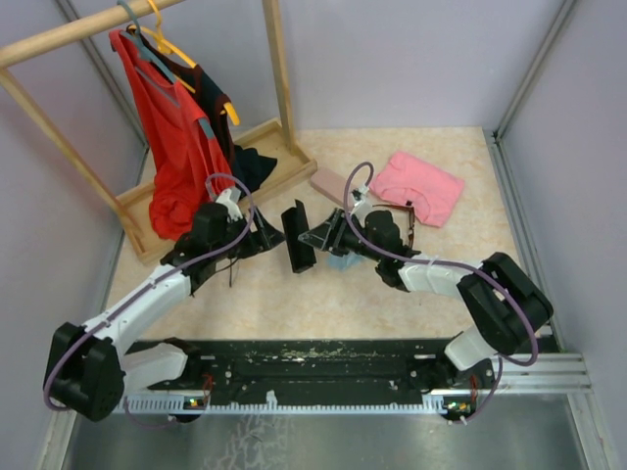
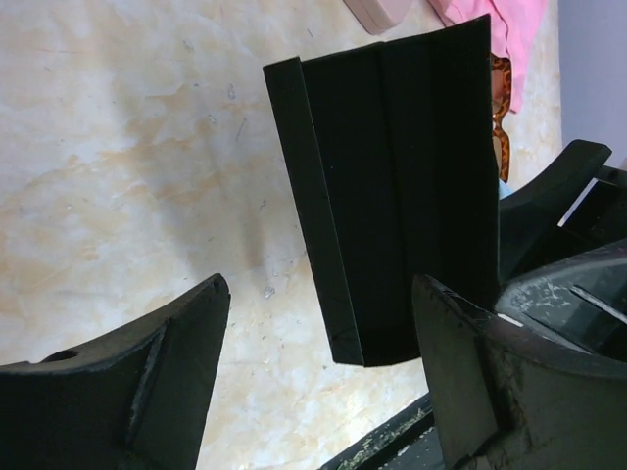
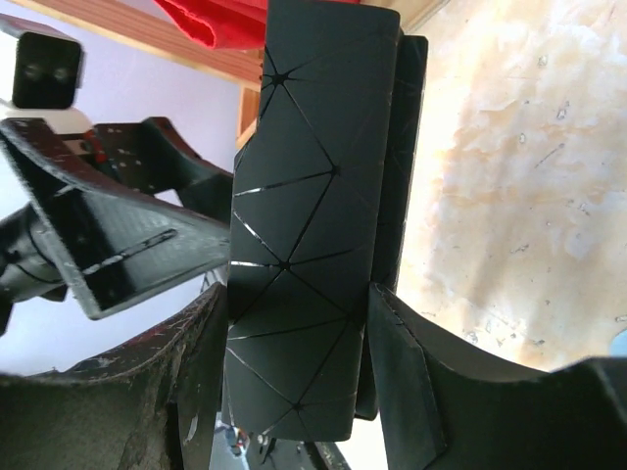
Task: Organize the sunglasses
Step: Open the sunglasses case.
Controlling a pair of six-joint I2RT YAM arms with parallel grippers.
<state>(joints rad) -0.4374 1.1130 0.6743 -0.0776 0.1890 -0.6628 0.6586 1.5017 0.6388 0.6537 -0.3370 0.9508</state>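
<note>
Right wrist view showed the right gripper (image 3: 299, 323) pinching the black case (image 3: 304, 176) by its two long sides, the patterned face turned toward the camera. From the left wrist, the left gripper (image 2: 321, 289) had its fingers spread wide, the case lying between them and closer to the right-hand finger, with neither finger clearly touching it. The reddish-brown sunglasses (image 2: 502, 122) lay on the table (image 2: 118, 147) just beyond the case, beside the pink cloth (image 2: 500, 29); the black-framed pair could not be picked out. The step in hand looked like getting the case opened and steadied. Next, the left fingers would probably need to close on the flap edge so a pair could go inside.
</note>
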